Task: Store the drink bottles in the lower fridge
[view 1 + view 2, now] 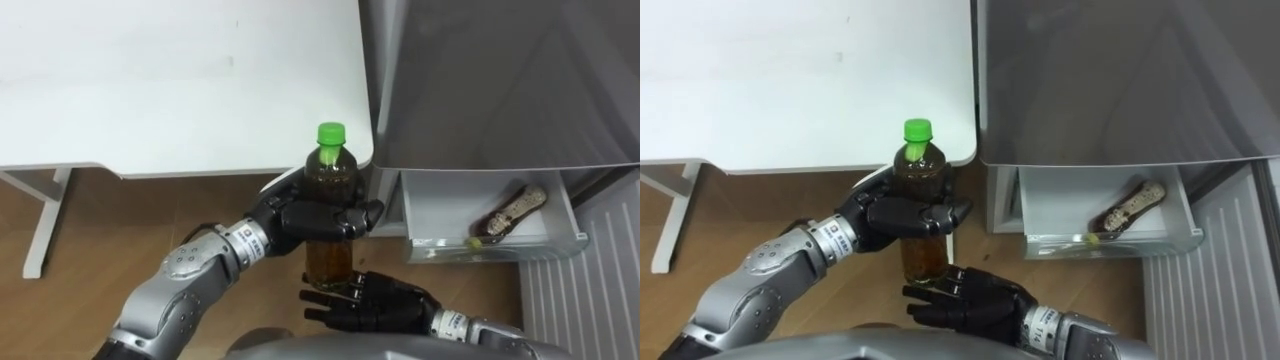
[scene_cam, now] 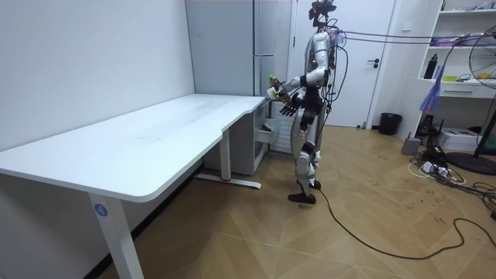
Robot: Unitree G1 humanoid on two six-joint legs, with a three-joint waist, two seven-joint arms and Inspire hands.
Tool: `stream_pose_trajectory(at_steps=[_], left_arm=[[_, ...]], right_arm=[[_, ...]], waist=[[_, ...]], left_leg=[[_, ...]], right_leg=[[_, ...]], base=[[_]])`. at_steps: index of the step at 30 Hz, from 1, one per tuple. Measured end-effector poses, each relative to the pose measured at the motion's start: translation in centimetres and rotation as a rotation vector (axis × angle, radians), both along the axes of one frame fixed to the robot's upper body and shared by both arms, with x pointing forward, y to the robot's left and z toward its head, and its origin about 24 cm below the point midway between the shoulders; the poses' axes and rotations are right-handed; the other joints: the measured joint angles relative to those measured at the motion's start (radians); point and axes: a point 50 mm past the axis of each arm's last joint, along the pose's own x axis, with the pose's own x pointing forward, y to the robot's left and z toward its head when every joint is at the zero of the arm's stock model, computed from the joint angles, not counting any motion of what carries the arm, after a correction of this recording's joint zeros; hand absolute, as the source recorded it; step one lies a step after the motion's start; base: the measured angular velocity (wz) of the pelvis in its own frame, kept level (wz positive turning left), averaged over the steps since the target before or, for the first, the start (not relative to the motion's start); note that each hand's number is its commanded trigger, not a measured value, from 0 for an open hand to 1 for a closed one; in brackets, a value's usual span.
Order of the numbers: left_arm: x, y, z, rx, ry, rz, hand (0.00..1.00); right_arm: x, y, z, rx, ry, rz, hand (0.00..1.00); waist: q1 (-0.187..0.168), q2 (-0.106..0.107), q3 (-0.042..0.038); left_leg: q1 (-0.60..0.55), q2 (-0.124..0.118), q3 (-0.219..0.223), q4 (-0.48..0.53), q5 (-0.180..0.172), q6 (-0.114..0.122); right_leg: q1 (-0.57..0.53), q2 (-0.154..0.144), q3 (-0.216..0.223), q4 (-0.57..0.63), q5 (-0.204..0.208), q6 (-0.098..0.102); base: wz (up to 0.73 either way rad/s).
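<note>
A bottle of brown tea with a green cap stands upright in the air in front of me, just off the desk's corner. My left hand is shut on its middle, fingers wrapped round it. My right hand lies open just under the bottle's base, fingers stretched to the left. To the right stands the grey fridge with its lower white drawer pulled out. In the drawer lies another bottle on its side. In the room view I stand at the fridge by the desk's far end, the bottle raised.
The white desk spreads to the left, its rounded corner close behind the bottle and its leg on the wooden floor. A ribbed white panel stands right of the drawer. The room view's right holds a fan, shelves and floor cables.
</note>
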Motion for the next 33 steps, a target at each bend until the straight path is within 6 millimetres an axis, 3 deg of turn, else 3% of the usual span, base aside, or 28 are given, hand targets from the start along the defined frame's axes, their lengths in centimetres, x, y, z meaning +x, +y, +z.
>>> stream_pose_trajectory(at_steps=[17,30,31,32,33], left_arm=[[-1.7,-1.6,-1.1,-0.029,0.084,-0.123,1.0],[-2.6,-1.7,-2.5,-0.003,0.148,-0.148,1.0],[-2.7,-1.6,-2.5,0.001,0.15,-0.151,1.0],[-2.7,-1.5,-2.6,0.007,0.152,-0.155,1.0],[-2.7,-1.5,-2.6,0.009,0.152,-0.155,1.0]], right_arm=[[0.1,0.7,-0.1,0.009,0.004,-0.013,0.0],[0.8,1.8,0.2,0.012,-0.023,0.067,0.0],[0.9,1.9,0.2,0.013,-0.025,0.079,0.07],[0.9,2.1,0.2,0.013,-0.028,0.093,0.2],[1.0,2.2,0.2,0.011,-0.028,0.099,0.82]], waist=[[0.0,0.001,-0.0054],[0.0,0.004,-0.0045],[-0.001,0.004,-0.0043],[-0.002,0.004,-0.0043],[-0.003,0.004,-0.0043]], left_leg=[[-0.01,0.002,0.005,0.017,0.0,0.0],[-0.016,0.002,0.004,0.017,0.0,0.0],[-0.017,0.002,0.005,0.017,0.0,0.0],[-0.016,0.002,0.005,0.017,0.0,0.0],[-0.016,0.002,0.005,0.017,0.0,0.0]], right_leg=[[0.0,0.003,0.008,0.006,0.001,-0.001],[-0.013,0.002,0.009,0.021,0.0,-0.001],[-0.014,0.002,0.01,0.022,0.0,-0.001],[-0.016,0.002,0.01,0.022,0.0,-0.001],[-0.016,0.002,0.01,0.022,0.0,-0.001]], base=[[0.0],[0.0],[0.0],[0.0],[0.0]])
